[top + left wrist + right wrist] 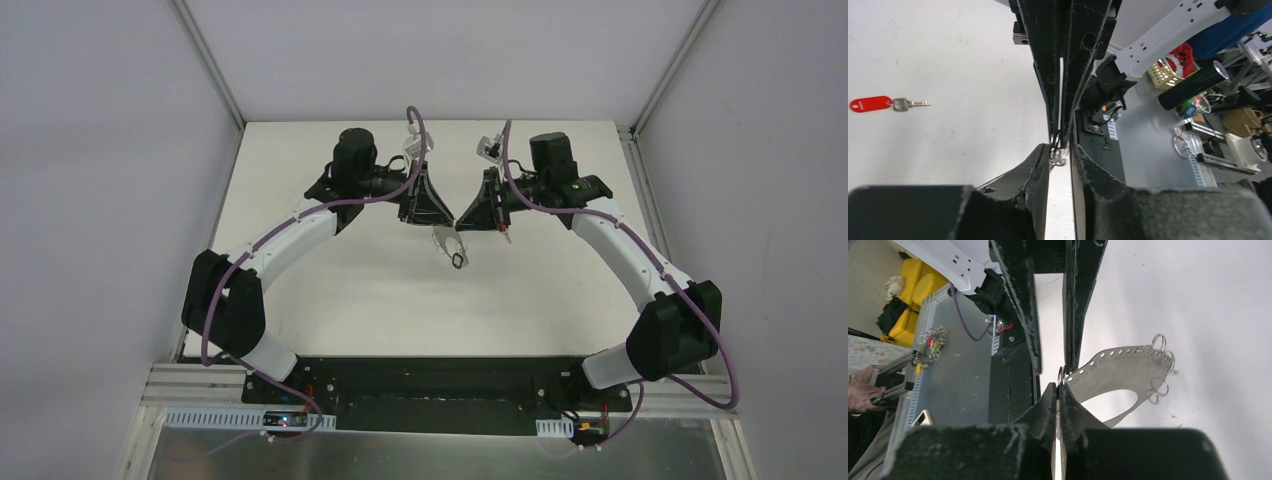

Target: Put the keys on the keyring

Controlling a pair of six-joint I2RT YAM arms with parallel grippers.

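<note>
Right gripper [1059, 390] is clamped shut on the keyring [1118, 370] edge mid-table, left gripper [1060, 148] sits barely gapped around a wire loop [1058, 159] (can't tell if it's pinching), red key [870, 104] is off alone on the table [973, 75], so imo hold the band dead steady and get that loop spread before fetching it.

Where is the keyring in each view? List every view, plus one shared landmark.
Top external: keyring at centre, just below left claw and right claw.
Left wrist: not discernible; only a silver bit between the claws.
Right wrist: centre-right, beside the claws.
Landmark: both claws, tip to tip.
</note>
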